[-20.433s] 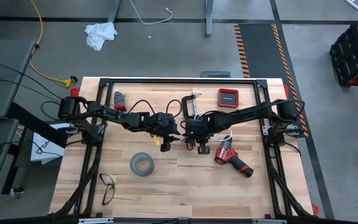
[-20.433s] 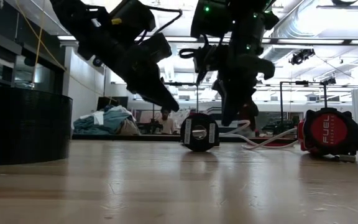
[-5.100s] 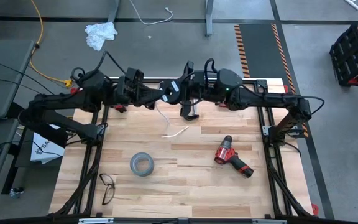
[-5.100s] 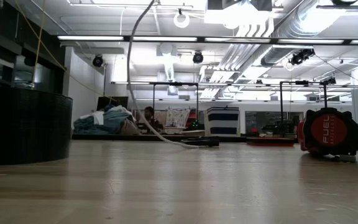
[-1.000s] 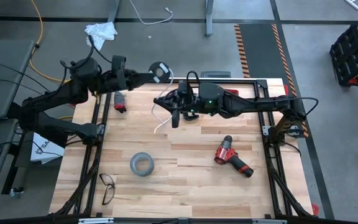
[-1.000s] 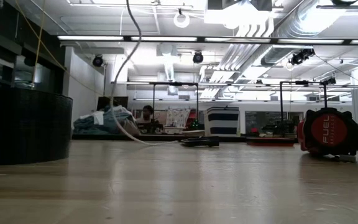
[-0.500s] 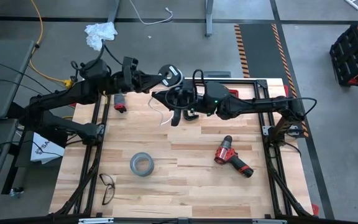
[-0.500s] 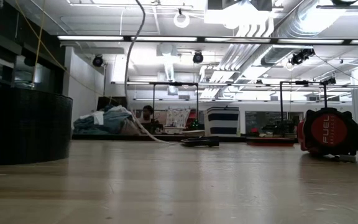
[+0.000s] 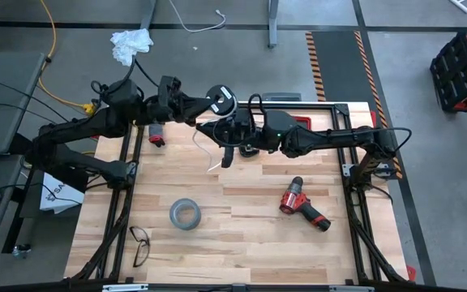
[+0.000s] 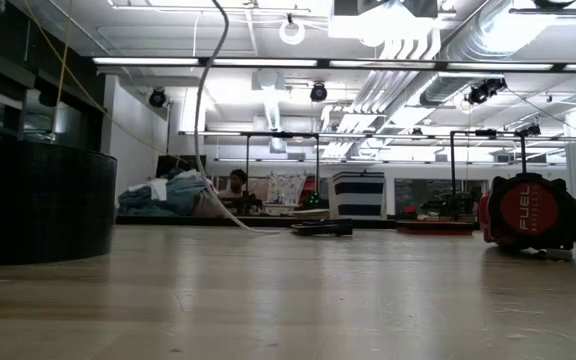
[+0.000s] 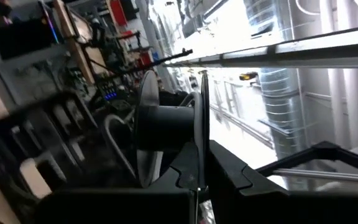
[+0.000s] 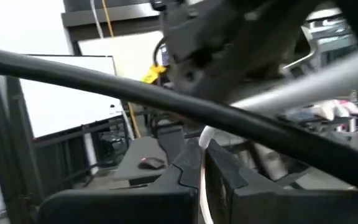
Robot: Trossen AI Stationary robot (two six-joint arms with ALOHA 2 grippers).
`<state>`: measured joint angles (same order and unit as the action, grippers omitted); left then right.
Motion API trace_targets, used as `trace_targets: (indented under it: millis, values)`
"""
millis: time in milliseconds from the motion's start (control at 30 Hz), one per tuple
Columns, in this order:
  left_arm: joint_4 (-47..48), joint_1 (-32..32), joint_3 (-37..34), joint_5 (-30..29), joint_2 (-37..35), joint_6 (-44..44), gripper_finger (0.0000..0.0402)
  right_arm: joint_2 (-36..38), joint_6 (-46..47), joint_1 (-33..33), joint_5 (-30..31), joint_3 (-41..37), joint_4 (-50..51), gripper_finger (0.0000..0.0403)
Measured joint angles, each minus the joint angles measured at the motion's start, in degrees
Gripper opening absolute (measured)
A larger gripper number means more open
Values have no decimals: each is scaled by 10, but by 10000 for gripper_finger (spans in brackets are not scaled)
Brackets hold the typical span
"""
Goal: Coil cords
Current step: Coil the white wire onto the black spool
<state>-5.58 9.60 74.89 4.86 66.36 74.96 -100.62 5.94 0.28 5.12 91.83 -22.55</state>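
The cord's small black round disc (image 9: 220, 99) hangs above the table's far edge, with my left gripper (image 9: 205, 105) shut on it. In the left wrist view the disc (image 11: 166, 124) shows as a hub between two thin flanges. Its thin white cable (image 9: 215, 158) drops from the disc, and its lower end (image 10: 258, 232) lies on the wooden table. My right gripper (image 9: 224, 134) is shut on the cable just to the near left of the disc, high above the table. The low view shows only the cable (image 10: 206, 100) hanging from above. My left gripper pinches the rim of one flange (image 11: 199, 155) of the disc between its two fingers. The fingers come roughly level from the table's left. The disc is lifted clear of the table. My right gripper pinches the white cable (image 12: 202, 146) between its two fingers, coming roughly level from the table's right. The cable runs across the fingers. Below the hold it hangs slack down to the table.
A grey tape roll (image 9: 184, 214) and glasses (image 9: 139, 243) lie on the near left of the table. A red drill (image 9: 302, 207) lies right of middle. A red box (image 9: 298, 122) sits at the far edge behind my right arm, and a small red and black object (image 9: 156, 134) at the far left.
My left gripper has gone up and toward the table's far edge with the disc, closer to my right gripper, and has rolled about its own line. My right gripper has also gone up and toward the far edge, and has tipped to roughly level. The hanging cable has swung, while its lower end stays on the table.
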Motion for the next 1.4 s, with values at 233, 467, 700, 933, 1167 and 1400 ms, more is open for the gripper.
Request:
trace_targets:
  millis: [233,467,700,933,1167,1400]
  values:
    - [-3,-32,0,-10,0,25,7,0,-15,-2,-12,0,-30,0]
    - [-11,-51,0,-10,4,63,7,0,-33,9,-11,0,-30,0]
    - [-3,-81,0,21,-3,108,7,0,-41,8,-6,0,-42,0]
    - [-1,-107,0,47,-12,112,7,0,-66,8,-2,0,-53,0]
    - [63,-120,0,64,-27,101,7,0,-99,2,7,0,-52,0]
    - [204,-113,0,8,-83,26,7,5,-102,-14,9,0,8,0]
